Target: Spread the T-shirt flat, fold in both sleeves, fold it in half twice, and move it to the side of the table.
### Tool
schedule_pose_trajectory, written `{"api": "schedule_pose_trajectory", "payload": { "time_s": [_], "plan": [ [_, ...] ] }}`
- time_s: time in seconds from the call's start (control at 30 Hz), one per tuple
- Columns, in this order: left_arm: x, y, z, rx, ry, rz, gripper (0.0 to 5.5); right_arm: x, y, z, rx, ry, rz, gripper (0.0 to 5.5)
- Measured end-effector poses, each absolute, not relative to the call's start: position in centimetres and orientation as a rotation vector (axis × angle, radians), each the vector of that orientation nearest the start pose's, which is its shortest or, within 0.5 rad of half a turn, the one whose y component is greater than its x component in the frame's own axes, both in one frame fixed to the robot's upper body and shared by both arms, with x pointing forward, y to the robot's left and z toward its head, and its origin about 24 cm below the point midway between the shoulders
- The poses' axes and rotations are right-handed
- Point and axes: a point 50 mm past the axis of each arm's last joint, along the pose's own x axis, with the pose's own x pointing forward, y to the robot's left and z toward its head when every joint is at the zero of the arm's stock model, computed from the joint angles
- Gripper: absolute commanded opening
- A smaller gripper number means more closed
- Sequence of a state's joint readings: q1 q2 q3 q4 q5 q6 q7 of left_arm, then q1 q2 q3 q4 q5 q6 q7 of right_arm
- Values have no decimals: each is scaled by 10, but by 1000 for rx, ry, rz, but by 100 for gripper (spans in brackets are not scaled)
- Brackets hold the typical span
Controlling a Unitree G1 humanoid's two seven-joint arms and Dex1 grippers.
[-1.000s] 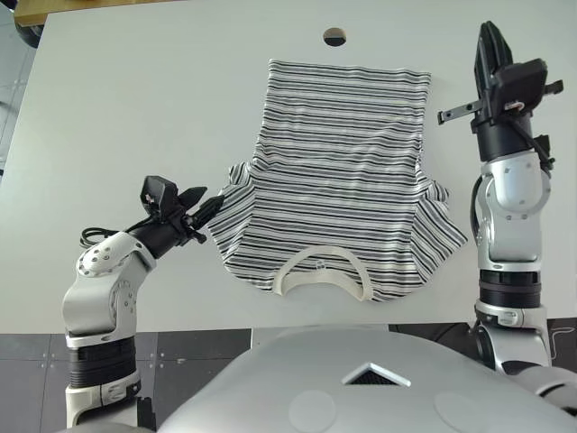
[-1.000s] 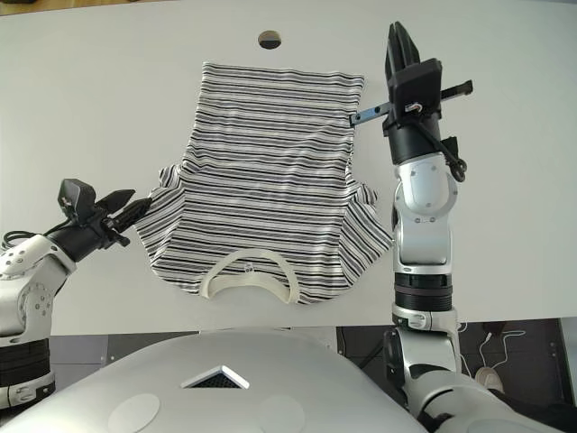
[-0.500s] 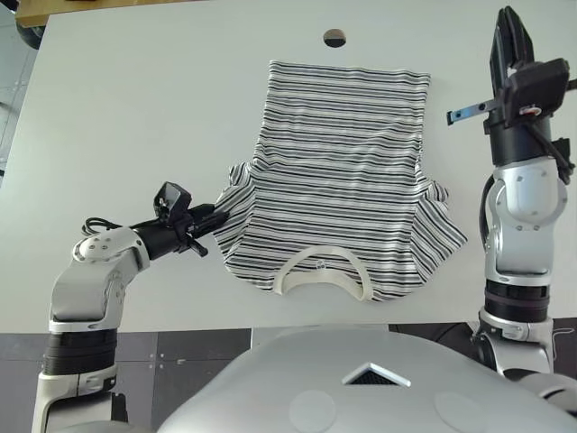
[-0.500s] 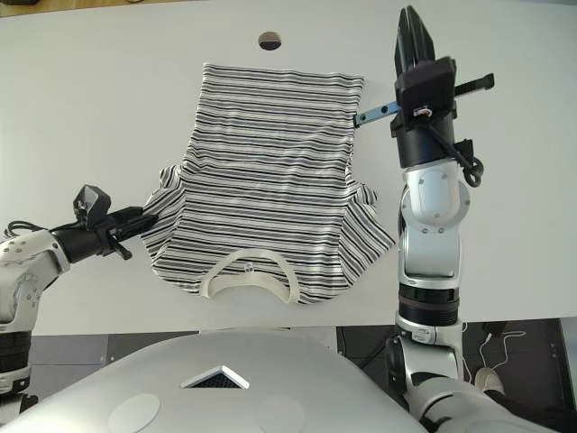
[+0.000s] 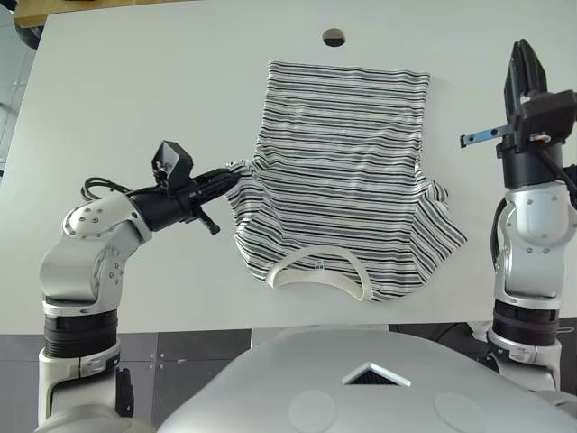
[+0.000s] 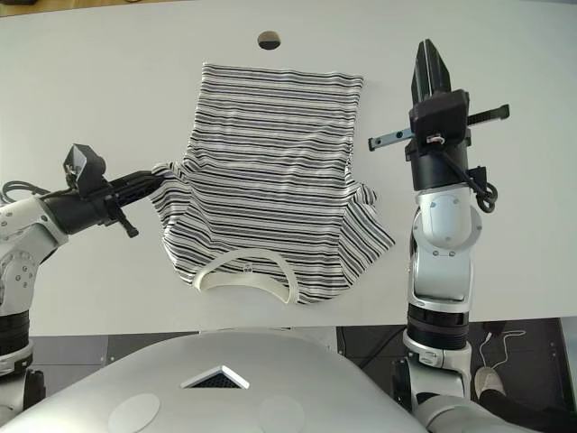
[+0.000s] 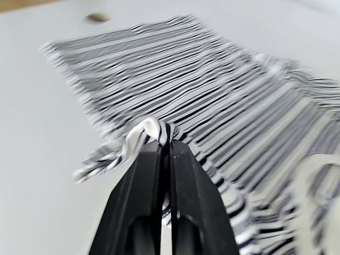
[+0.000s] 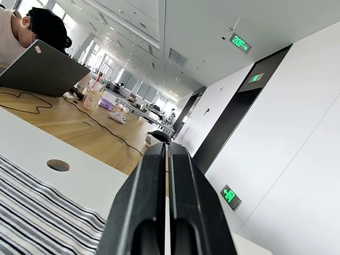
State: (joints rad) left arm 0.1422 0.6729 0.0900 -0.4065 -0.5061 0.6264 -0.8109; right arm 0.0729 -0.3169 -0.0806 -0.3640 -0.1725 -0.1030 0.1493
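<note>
Since the T-shirt is thin, limp knit, I judge it light and likelier to bunch and drag than to move as one piece. It lies in the middle of the table, hem toward the far edge, collar toward the near edge. My left gripper is pinched tight on the left sleeve at its cuff. My right gripper, fingers pressed together and empty, stands raised just right of the T-shirt. Cuffs and hem corners look like the best holds, since the doubled seams should slip less.
</note>
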Motion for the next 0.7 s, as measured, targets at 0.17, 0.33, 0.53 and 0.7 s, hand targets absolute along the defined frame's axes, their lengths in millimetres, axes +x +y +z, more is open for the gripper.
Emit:
{"api": "schedule_pose_trajectory", "payload": {
  "time_s": [0.17,0.33,0.53,0.7],
  "plan": [
    [193,159,75,23,415,-1026,14,216,-197,114,-544,-270,137,10],
    [180,135,58,71,475,-1038,14,193,-212,92,-603,-34,171,10],
    [169,134,46,87,528,-987,101,160,-233,81,-601,261,203,100],
    [171,132,46,21,489,-892,122,117,-233,71,-623,488,458,184]
  ]
}}
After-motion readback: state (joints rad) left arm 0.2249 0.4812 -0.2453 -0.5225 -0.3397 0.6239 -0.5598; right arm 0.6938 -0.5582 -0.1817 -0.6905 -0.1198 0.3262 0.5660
